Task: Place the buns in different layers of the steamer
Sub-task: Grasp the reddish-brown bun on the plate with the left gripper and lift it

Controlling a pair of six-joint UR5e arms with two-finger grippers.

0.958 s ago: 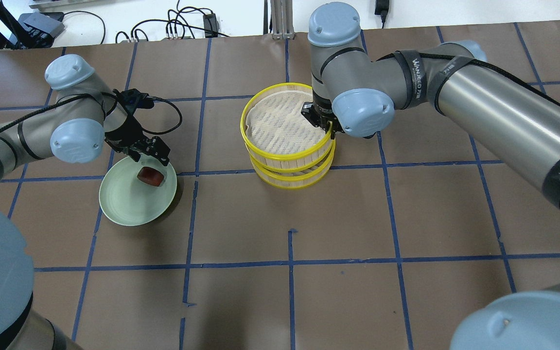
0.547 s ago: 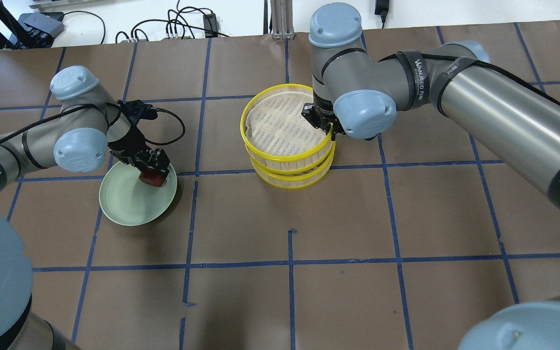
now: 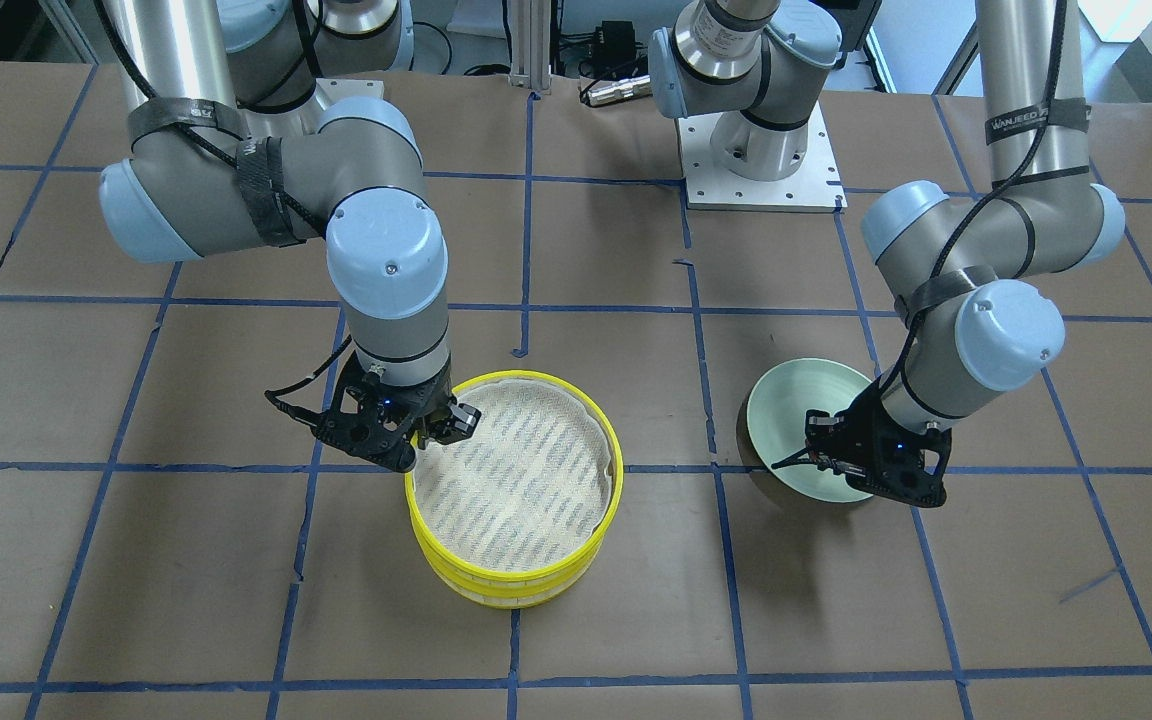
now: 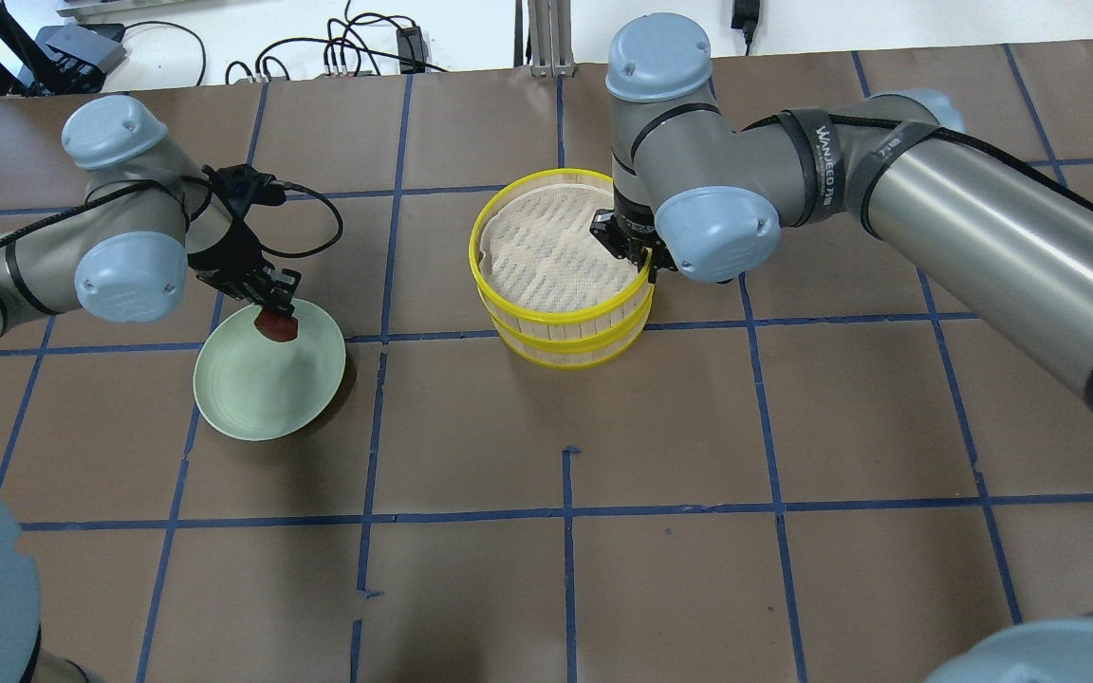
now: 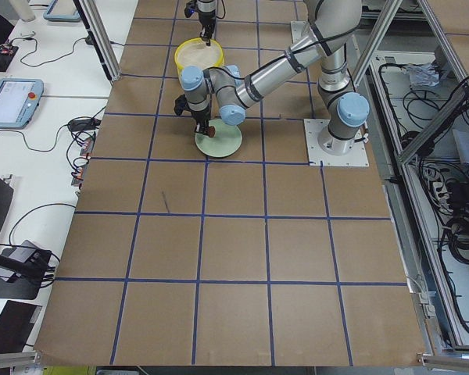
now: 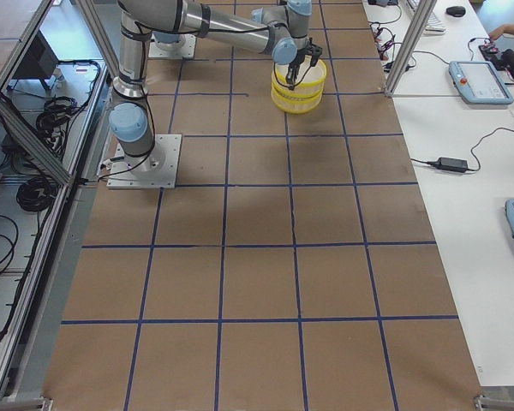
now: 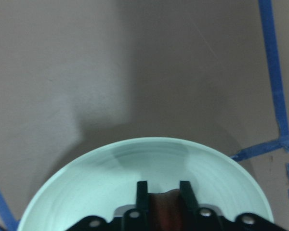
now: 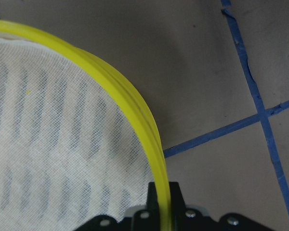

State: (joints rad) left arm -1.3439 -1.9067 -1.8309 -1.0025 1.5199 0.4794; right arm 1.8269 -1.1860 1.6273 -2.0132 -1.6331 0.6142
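Overhead exterior view: compared with half a second earlier, the left end effector [image 4: 273,308] has closed on the dark bun and holds it over the dish's far part. The right end effector [image 4: 637,254] stays at the same spot on the steamer [image 4: 561,318]. The dark bun is a small reddish-brown lump directly below the left end effector's fingertips, over the pale green dish [image 4: 252,403]; its long axis cannot be made out. Front-facing view: the steamer is a stack of yellow-rimmed tiers standing upright on the surface [image 3: 136,560], axis vertical and opening upward, just beside and below the right end effector [image 3: 428,440]. The dark bun is hidden behind the left end effector [image 3: 836,465]. Left wrist view: the two black fingers [image 7: 142,192] are clenched on the dark bun [image 7: 164,211] between them, with the dish [image 7: 86,192] beneath. Right wrist view: the right end effector [image 8: 164,195] is clamped across the steamer's yellow top rim, with the whitish mesh liner [image 8: 53,144] on its inner side.
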